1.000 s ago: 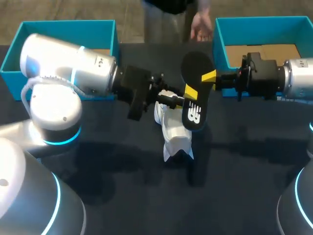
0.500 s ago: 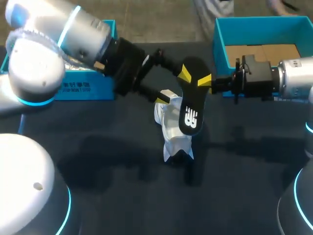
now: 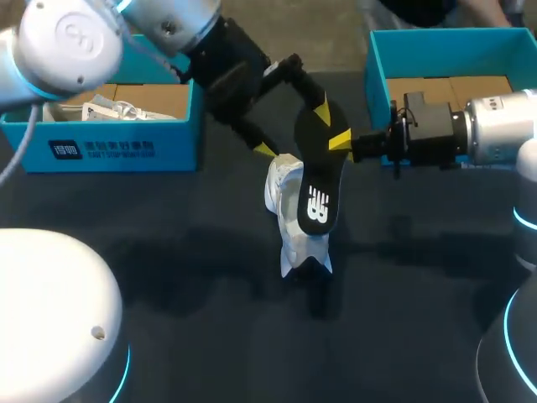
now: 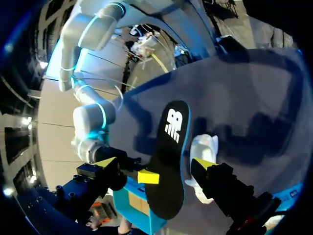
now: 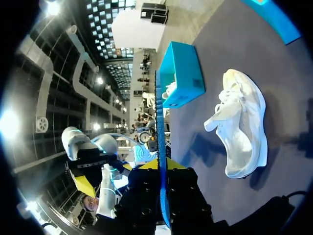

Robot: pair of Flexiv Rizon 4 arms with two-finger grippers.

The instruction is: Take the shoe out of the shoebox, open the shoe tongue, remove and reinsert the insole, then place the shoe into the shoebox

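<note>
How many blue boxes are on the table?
2. The left shoebox sits at the back left, the right shoebox at the back right. None looks hidden.

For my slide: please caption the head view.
Right gripper holds the black insole above the white shoe; open left gripper straddles the insole.

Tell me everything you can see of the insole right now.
The insole is thin and flat, foam-like, black on top with a white logo near one end and a teal rim. It is out of the white shoe and held up over it, logo end lowest. The right gripper is shut on its edge; the left gripper stands open astride it. I cannot tell whether it touches the shoe.
</note>
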